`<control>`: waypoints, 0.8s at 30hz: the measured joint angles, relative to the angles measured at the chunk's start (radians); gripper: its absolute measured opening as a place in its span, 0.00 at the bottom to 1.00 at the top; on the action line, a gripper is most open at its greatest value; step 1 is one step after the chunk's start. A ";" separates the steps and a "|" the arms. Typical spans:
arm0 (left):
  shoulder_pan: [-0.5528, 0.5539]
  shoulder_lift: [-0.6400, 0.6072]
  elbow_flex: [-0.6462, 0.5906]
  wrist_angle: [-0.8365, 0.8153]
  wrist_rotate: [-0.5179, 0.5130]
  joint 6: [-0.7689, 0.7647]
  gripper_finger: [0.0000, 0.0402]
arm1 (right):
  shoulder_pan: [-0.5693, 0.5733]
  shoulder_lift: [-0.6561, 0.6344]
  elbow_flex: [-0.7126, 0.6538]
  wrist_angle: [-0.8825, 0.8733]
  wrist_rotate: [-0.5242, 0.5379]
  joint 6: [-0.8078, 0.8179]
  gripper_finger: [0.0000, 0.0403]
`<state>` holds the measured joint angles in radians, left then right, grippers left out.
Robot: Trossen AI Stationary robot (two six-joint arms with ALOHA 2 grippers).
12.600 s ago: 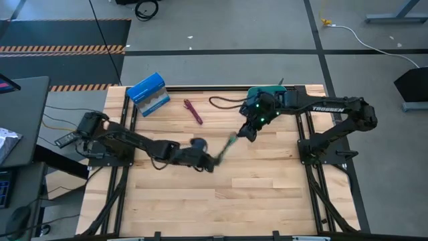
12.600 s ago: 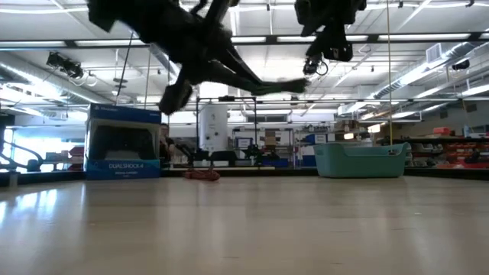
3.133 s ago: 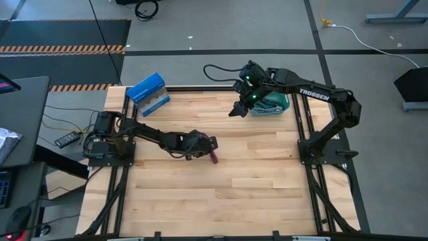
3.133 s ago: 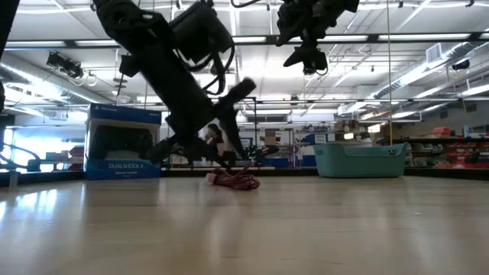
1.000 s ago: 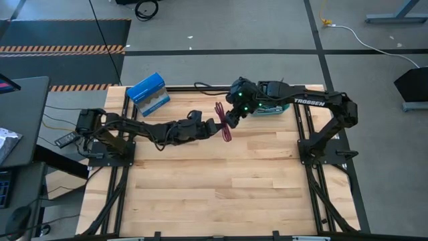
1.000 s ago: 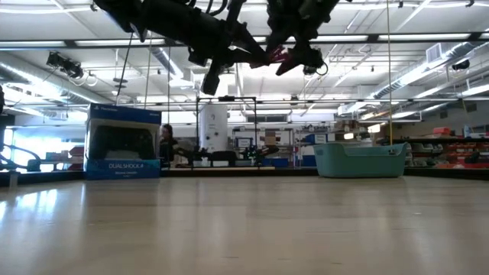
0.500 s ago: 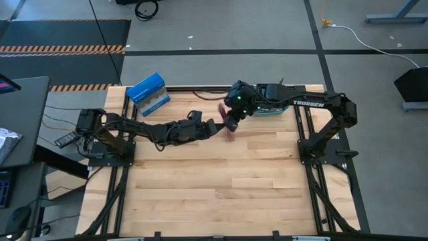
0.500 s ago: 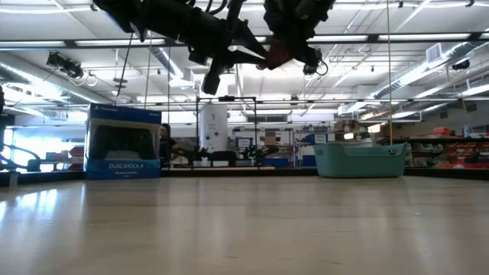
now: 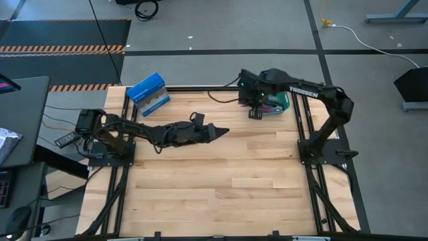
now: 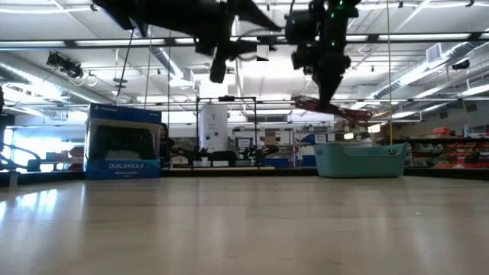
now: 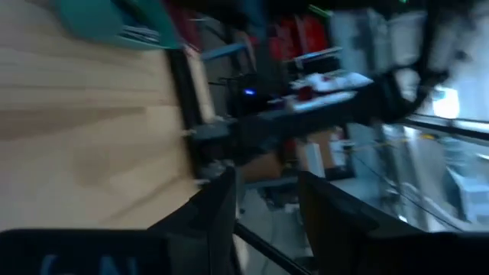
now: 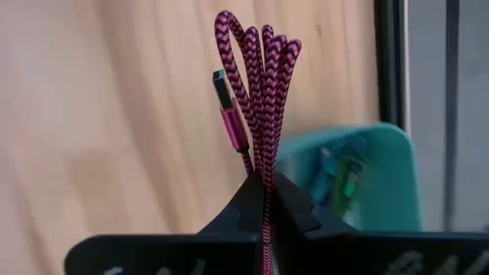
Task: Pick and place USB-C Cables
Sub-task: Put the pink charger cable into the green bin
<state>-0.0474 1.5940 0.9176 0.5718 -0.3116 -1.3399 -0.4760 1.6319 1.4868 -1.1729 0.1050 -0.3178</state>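
Note:
A maroon braided USB-C cable bundle is in my right gripper, which is shut on it beside the left rim of the teal bin. In the low view the bundle shows under my right gripper, above the bin. The bin holds other cables. My left gripper reaches level over the table's middle. Its fingers stand open with nothing between them. My right gripper pinches the maroon bundle between its two fingers at a stretch short of its looped end. That end and a plug stick out past the fingertips. The fingers point steeply down. The bundle is lifted clear, lying slightly tilted under them.
A blue box stands at the table's far left corner. A black cord loops from my right arm's wrist, left of the bin. The metal frame rails run along the table's right side.
My left gripper has opened and let go of the maroon bundle. My right gripper has shut on it, tipped to point down, and carried it toward the far right, up to the teal bin. The bundle stays lifted clear of the table.

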 joint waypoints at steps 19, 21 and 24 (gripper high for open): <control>-0.104 0.000 0.000 0.318 -0.050 0.209 0.35 | -0.289 0.182 0.000 -0.032 0.052 -0.231 0.02; -0.100 0.000 0.000 0.317 -0.060 0.210 0.35 | -0.306 0.183 -0.020 -0.021 0.018 -0.221 0.02; -0.092 0.000 0.000 0.319 -0.080 0.223 0.35 | -0.313 0.184 -0.073 -0.007 0.007 -0.219 0.02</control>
<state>-0.1395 1.5940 0.9173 0.8905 -0.3912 -1.1169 -0.7892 1.8156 1.4134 -1.1800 0.1117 -0.5364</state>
